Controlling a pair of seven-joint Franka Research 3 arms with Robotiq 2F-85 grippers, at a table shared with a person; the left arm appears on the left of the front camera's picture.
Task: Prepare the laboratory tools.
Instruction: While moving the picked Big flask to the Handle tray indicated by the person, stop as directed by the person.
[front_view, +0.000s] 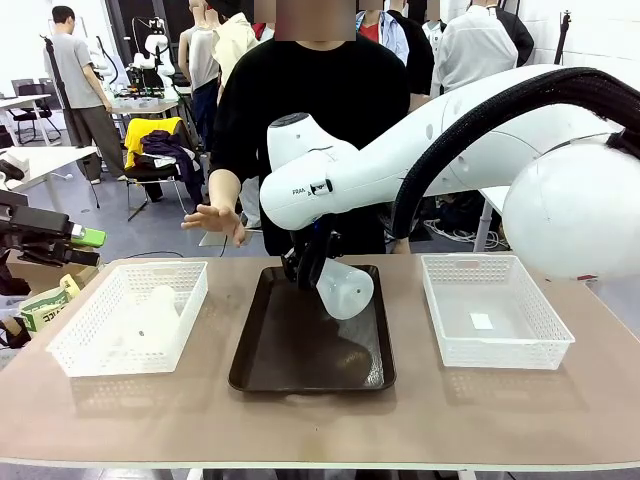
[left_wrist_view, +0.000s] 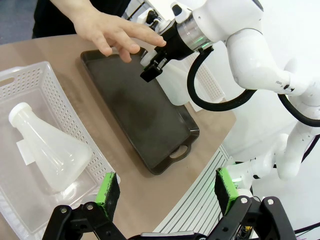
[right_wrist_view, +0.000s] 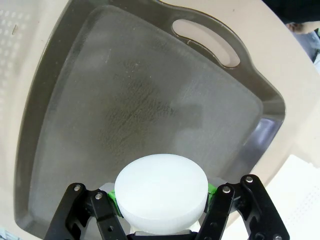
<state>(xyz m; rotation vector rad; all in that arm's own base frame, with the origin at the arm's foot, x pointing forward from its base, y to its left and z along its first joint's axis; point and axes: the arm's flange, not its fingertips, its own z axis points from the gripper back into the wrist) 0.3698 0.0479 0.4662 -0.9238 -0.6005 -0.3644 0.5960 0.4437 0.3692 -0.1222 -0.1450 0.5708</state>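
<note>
"What's the right arm carrying?"

"The right gripper (front_view: 306, 262) is clamped on the neck of a milky flask (front_view: 346, 288). The flask hangs tilted over the far end of the dark tray (front_view: 300, 375), wide base pointing down and to the right. Gripping by the neck leaves the base free, so I'd guess it's meant to be stood on the tray. I can't tell whether it touches yet."

"And the other one?"

"The second flask (left_wrist_view: 47, 150) lies on its side in the white mesh basket on the left (left_wrist_view: 75, 115), untouched. The left gripper (left_wrist_view: 167, 187) hangs above the table's near-left edge, jaws spread wide and holding nothing, probably waiting its turn at that basket."

"The person?"

"A hand (front_view: 215, 218) is stretched flat over the tray's far-left corner, just beside the right gripper. It may be pointing or guarding. The basket on the right (front_view: 445, 345) holds only a small white slip."

"Halfway, then?"

"Not quite, I'd say, since neither flask stands on the tray."
</note>
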